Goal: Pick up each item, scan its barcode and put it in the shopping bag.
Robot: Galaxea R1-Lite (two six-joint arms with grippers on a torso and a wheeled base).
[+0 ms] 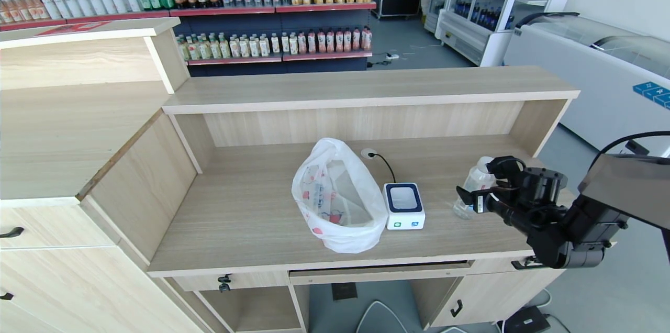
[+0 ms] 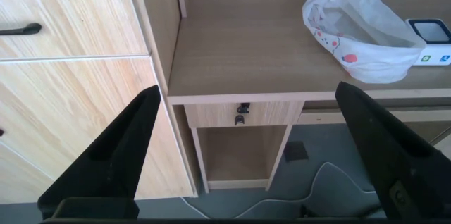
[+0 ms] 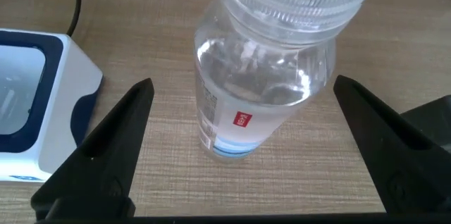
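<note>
Black fingers [image 3: 106, 153] of the right gripper [image 3: 243, 90] stand apart, one on either side of a clear plastic water bottle [image 3: 261, 97], and are not closed on it. The bottle stands upright on the wooden counter [image 1: 251, 218], just right of the barcode scanner [image 1: 404, 206]. The white shopping bag [image 1: 337, 197] sits on the scanner's far side with its mouth open.

Step in hand, as judged: the pre-grasp of the bottle, with scanning and bagging not yet done. The next move calls for the fingers to close squarely on the round body below the shoulder. After that come a lift and a turn that brings the label's barcode to face the scanner window.

The bottle is transparent, with a wide pale cap, a ribbed neck, and a narrow label bearing a small red mark above a blue band near the base. Its smooth curved wall may slip under a weak grip.

The left gripper [image 2: 246, 94] is held high off the counter's left front with its fingers spread and nothing between them.
</note>
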